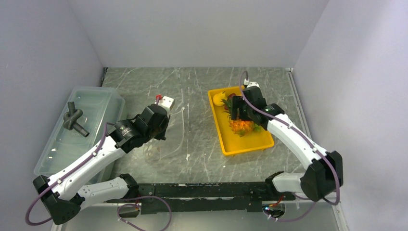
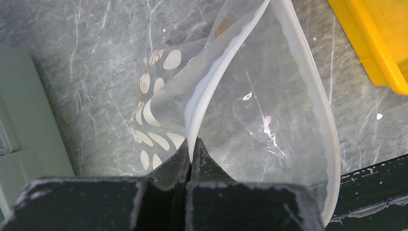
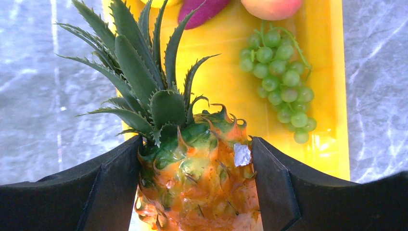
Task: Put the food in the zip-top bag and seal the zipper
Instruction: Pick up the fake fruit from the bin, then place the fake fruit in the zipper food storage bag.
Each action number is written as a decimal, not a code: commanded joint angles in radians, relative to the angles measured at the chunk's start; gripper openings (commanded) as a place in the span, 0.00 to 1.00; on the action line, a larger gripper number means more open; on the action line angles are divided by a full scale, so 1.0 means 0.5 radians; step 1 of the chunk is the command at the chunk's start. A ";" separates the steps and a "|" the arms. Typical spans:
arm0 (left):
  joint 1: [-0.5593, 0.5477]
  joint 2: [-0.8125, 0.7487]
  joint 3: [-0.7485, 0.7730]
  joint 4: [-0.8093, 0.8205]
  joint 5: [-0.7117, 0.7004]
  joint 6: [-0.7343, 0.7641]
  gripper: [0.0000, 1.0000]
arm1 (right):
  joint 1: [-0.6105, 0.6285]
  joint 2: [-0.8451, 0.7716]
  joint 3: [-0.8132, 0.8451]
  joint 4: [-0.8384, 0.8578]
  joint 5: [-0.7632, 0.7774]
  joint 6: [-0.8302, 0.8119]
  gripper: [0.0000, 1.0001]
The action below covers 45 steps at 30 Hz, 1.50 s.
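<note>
Plain white walls; grey marbled tabletop; even light.

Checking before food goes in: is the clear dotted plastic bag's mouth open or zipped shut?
Open: on the clear dotted plastic bag, the whitish zipper strips bow wide apart, the left gripper pinching one edge.

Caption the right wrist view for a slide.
Right gripper clamps the toy pineapple; green grapes lie in the yellow tray beyond.

The grey marbled table carries a yellow tray and a translucent lidded bin.
</note>
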 commanded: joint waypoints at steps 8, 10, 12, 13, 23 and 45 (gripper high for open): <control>0.007 0.066 0.048 0.054 0.040 -0.151 0.00 | 0.022 -0.574 -0.156 0.443 -0.517 0.309 0.50; 0.007 0.097 0.078 0.041 0.039 -0.182 0.00 | 0.029 -0.658 -0.193 0.540 -0.585 0.398 0.49; 0.008 0.128 0.112 0.025 0.048 -0.209 0.00 | 0.045 -0.732 -0.244 0.682 -0.646 0.498 0.49; 0.009 0.146 0.130 0.016 0.045 -0.224 0.00 | 0.055 -0.764 -0.262 0.728 -0.665 0.544 0.49; 0.007 0.299 0.272 0.002 0.158 -0.370 0.00 | 0.307 -0.890 -0.404 1.297 -0.557 0.988 0.49; 0.007 0.383 0.348 0.100 0.273 -0.638 0.00 | 0.760 -0.571 -0.363 1.665 -0.014 1.471 0.45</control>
